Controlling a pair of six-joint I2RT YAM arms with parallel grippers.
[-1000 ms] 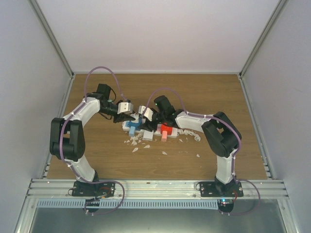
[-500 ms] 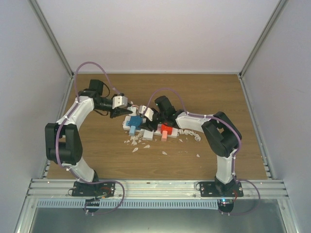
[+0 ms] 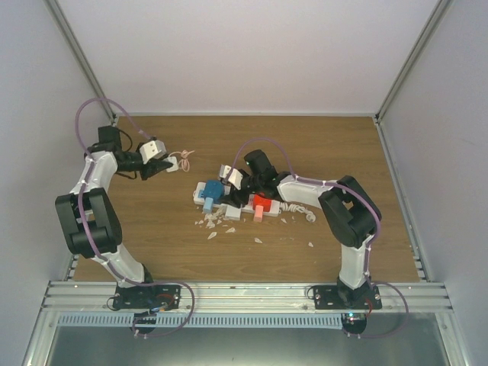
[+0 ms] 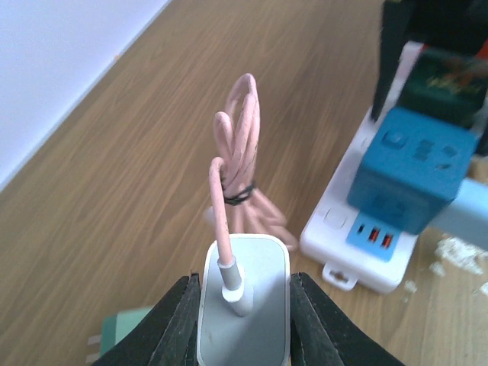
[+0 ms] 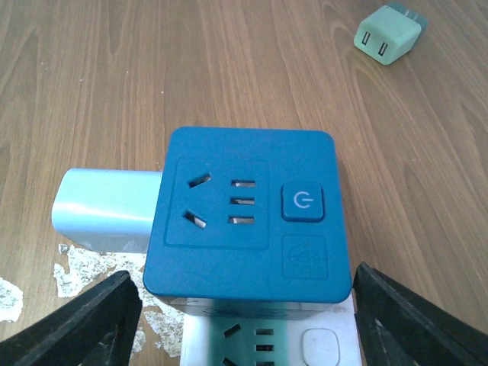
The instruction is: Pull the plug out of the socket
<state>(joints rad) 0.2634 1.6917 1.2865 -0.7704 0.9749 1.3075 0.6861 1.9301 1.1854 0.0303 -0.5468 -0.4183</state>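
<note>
Squeezing tight, my left gripper (image 4: 244,301) holds the white plug (image 4: 263,324) between its two black fingers. A pink cord (image 4: 242,145) comes out of the plug and is tied up in a little bundle just past it. No part of the plug touches the socket (image 4: 333,229). The socket is the long white strip. It lies on the wooden table (image 4: 114,175) to the right of my left gripper, and from above the two look well apart. So I think the big job is done: the plug is out.

My right gripper (image 5: 242,286) is over the socket. Its jaws are spread wide, one on each side of a blue cube (image 5: 248,221) that sits plugged into the strip. They do not seem to press on the cube. A light blue plug (image 5: 103,210) sticks out of the side of the cube. A red block (image 3: 262,204) sits on the strip too. A small green plug (image 5: 387,33) lies loose on the table, and white crumbs (image 5: 80,267) lie beside the socket.

What is left, I think, is small: put the white plug down and let go. I cannot tell if the other plugs must come out too.
</note>
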